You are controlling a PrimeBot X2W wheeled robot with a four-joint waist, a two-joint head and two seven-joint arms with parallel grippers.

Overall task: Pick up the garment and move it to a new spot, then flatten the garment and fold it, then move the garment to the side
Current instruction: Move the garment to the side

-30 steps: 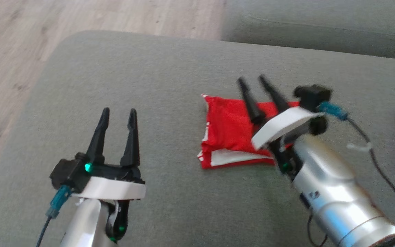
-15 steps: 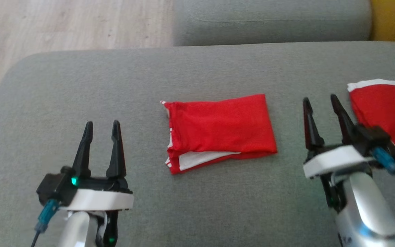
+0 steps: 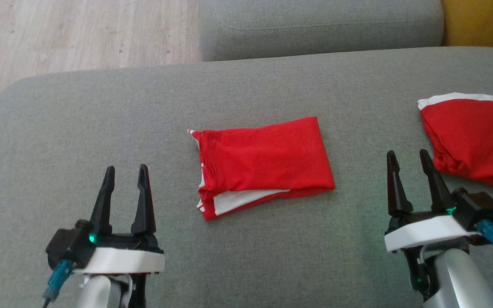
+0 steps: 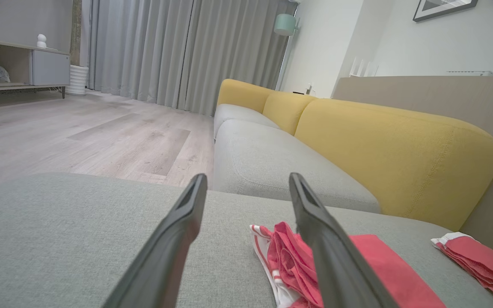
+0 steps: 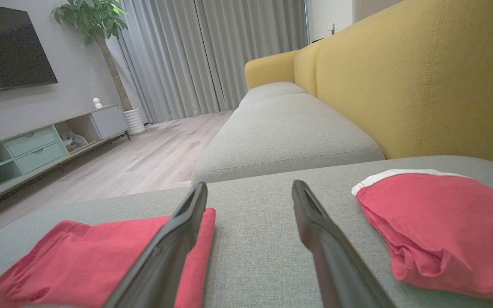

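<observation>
Now | count: 2 pieces of soft red cloth, white trim | folded garment [image 3: 263, 164]: flat rectangle, centre of grey woven cushion [image 3: 101, 128] | second garment [image 3: 469, 141]: puffy, at right | left gripper [image 3: 126, 168], right gripper [image 3: 407, 152]: fingers wide apart, empty

Even soft daylight, faint shadows, head view slightly soft.

Living room, yellow sofa [image 5: 422, 77], curtains [image 5: 212, 55], wall television [image 5: 7, 47]

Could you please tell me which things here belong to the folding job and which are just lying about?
Job: folded red garment, left claw, right claw, grey cushion.
Lying about: second red garment, yellow sofa back, television, plant.
</observation>
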